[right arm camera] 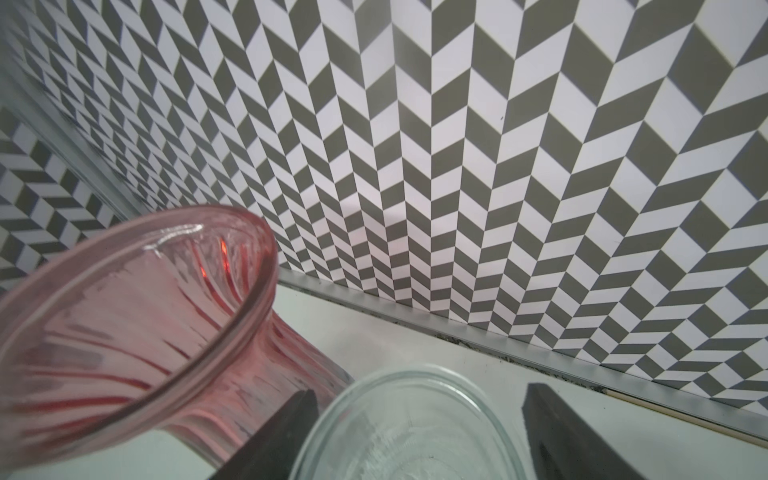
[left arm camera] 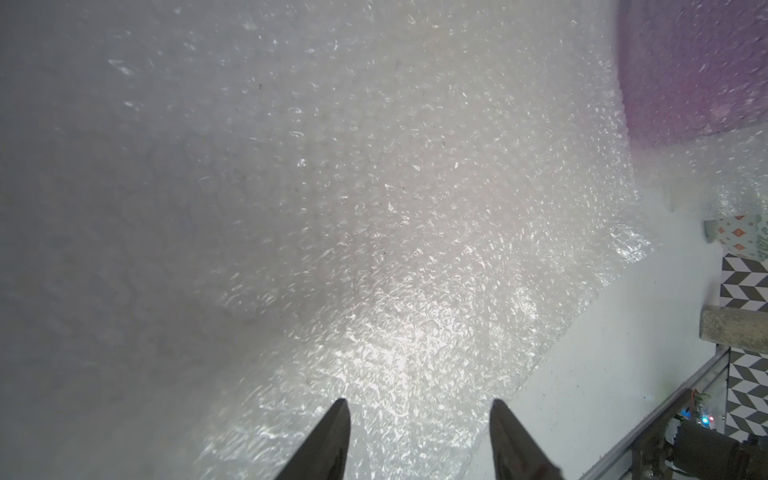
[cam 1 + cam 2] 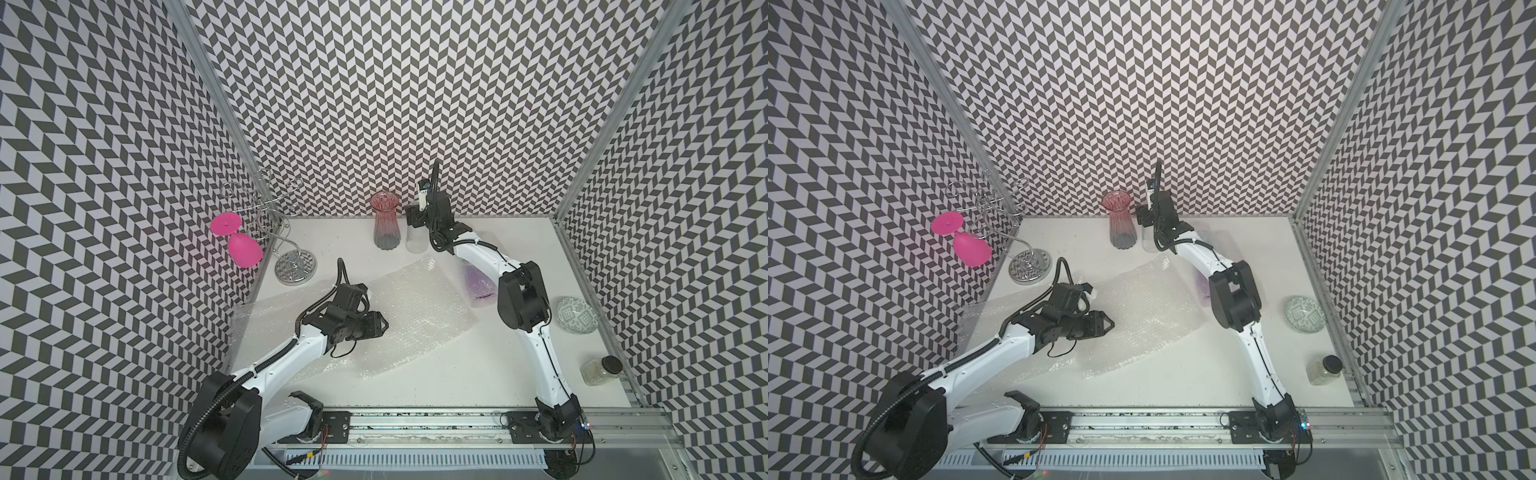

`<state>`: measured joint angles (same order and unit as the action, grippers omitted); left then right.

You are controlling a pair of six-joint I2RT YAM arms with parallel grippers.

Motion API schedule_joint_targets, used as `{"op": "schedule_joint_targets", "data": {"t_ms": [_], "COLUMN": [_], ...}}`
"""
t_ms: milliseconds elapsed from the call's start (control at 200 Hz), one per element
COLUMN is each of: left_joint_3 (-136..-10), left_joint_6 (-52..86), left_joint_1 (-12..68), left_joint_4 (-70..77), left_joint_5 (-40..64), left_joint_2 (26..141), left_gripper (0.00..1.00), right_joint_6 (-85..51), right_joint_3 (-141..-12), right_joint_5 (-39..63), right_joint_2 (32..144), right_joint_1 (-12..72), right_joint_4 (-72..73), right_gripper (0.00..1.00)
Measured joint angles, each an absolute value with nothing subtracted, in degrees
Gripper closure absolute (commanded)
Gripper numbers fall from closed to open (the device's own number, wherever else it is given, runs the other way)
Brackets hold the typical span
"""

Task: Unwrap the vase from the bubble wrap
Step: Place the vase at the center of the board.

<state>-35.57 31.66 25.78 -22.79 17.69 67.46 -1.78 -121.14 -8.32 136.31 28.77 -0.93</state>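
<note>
You are holding the right tool [image 1: 422, 392] around the clear vase [image 3: 416, 239] at the back edge of the counter [image 3: 478, 374]. Its jaws are standing spread on either side of the rim, with daylight showing at one finger. The glass appears to be standing free of wrap, so the step in hand looks like the release.

One finger is sitting in the narrow gap between this vase and the pink vase [image 3: 385, 224] just beside it. Draw the tool straight up off the rim before swinging anywhere. Any sideways drift is likely to tip one glass into the other.

The left tool [image 2: 419, 402] is hovering with fingers apart and nothing between them. It is over the bubble wrap [image 3: 411, 307], which is lying flat from the counter's left edge toward its middle.

A purple bundle [image 3: 478, 286], seemingly wrapped, is lying under the right arm's elbow, so a low retreat is risking a knock.

Room is tightest along the back wall. The wire rack [image 3: 286, 249] and pink goblet [image 3: 243, 249] are crowding the back left corner. A patterned dish [image 3: 577, 315] and a jar [image 3: 600, 370] are lining the right edge. The front middle of the counter is offering the clearest path.
</note>
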Motion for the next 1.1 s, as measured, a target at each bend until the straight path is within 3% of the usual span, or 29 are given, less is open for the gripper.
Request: {"op": "schedule_joint_targets", "data": {"t_ms": [85,601,871,1101], "left_joint_3": [-35.6,-35.5,-36.9,-37.4], "left_joint_6": [31.8,31.8,29.8,29.2], "left_joint_1": [25.7,25.3,25.3,25.3], "left_joint_4": [-22.8,-22.8,-23.4,-23.1], "left_joint_5": [17.7,17.7,15.9,14.4], "left_joint_2": [67.2,67.0,67.1,66.3], "left_gripper": [0.45,0.45,0.45,0.45], "right_joint_6": [-1.9,-1.3,0.6,0.6], "right_joint_3": [-121.1,-119.1,-113.8,-100.6], "right_joint_5": [-8.4,-11.0,-15.6,-19.8], "right_joint_2": [136.3,130.3,120.3,105.8], "right_joint_1": [28.8,29.1,31.9,40.5], "right_joint_4": [-0.1,0.0,-3.4,-8.9], "right_gripper": [0.0,0.01,0.01,0.01]}}
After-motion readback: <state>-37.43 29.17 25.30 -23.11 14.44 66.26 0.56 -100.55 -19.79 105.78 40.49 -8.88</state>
